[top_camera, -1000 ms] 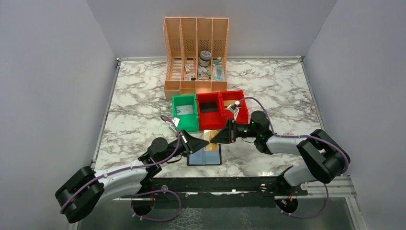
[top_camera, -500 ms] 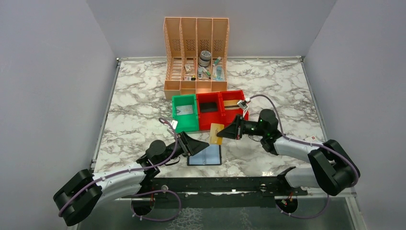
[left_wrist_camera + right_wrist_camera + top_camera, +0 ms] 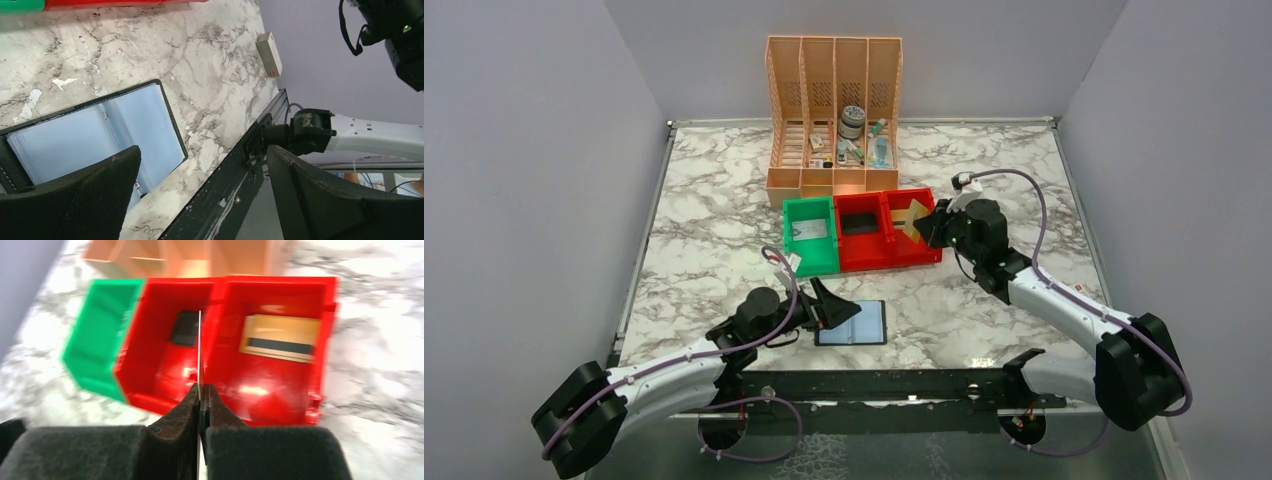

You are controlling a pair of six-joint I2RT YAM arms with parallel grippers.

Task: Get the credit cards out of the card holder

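The card holder (image 3: 856, 323) lies open on the marble, black-edged with its pale blue lining (image 3: 100, 135) up. My left gripper (image 3: 832, 306) hangs over its left part, open (image 3: 200, 195), with nothing between the fingers. A tan credit card (image 3: 915, 220) is pinched in my shut right gripper (image 3: 927, 226) above the right red bin (image 3: 921, 252). In the right wrist view that card (image 3: 200, 350) shows edge-on, rising from the closed right gripper (image 3: 201, 390). Another tan card (image 3: 280, 337) lies in the right red bin, a dark one (image 3: 185, 327) in the middle red bin.
A green bin (image 3: 810, 250) with a pale card (image 3: 809, 229) stands left of the red bins. A peach desk organiser (image 3: 834, 110) with small items is behind them. A small white box (image 3: 269, 47) lies on the marble near the right wall.
My right gripper has carried the tan card from above the card holder up and right, over the right red bin. The left gripper has opened and drawn slightly back.
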